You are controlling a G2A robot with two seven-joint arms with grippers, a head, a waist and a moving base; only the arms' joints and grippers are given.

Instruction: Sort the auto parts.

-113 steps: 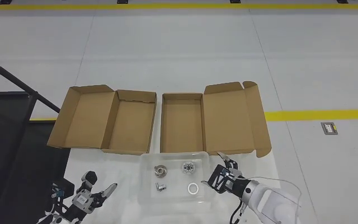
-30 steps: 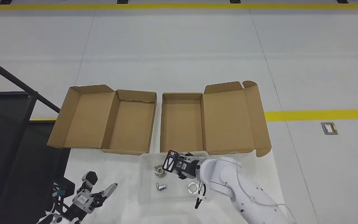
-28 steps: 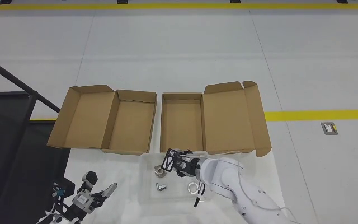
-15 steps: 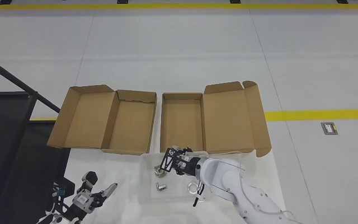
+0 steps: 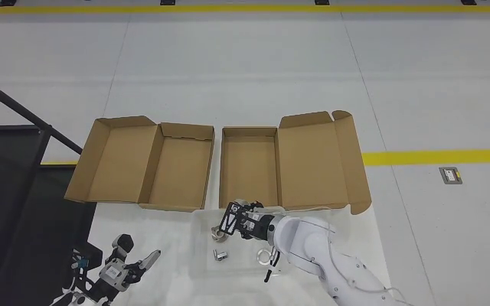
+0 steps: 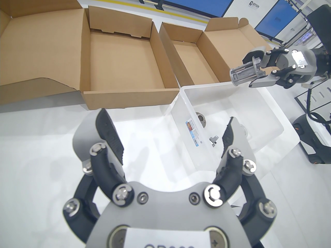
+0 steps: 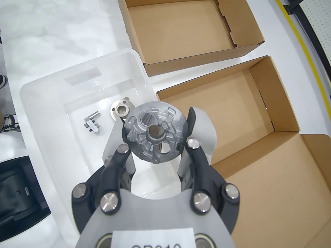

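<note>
My right gripper [image 7: 156, 130] is shut on a grey toothed disc [image 7: 155, 135] and holds it in the air over the far side of the clear plastic bin [image 7: 33, 99]. From above, this gripper [image 5: 232, 220] hangs near the bin's far-left part, close to the right cardboard box [image 5: 249, 170]. A round flange with a centre hole [image 7: 121, 110] and a small metal bracket [image 7: 92, 125] lie in the bin. My left gripper [image 6: 168, 132] stands open over the white table, short of the bin [image 6: 181, 94], with nothing between its fingers.
Two open cardboard boxes stand side by side beyond the bin, the left box [image 5: 180, 172] and the right one, both with bare floors and their lids folded outward. A white ring [image 5: 265, 257] lies in the bin beside the right arm.
The right arm came from the bin's right side to over the bin, took hold of the toothed disc and lifted it slightly toward the boxes. The left arm has not moved.
</note>
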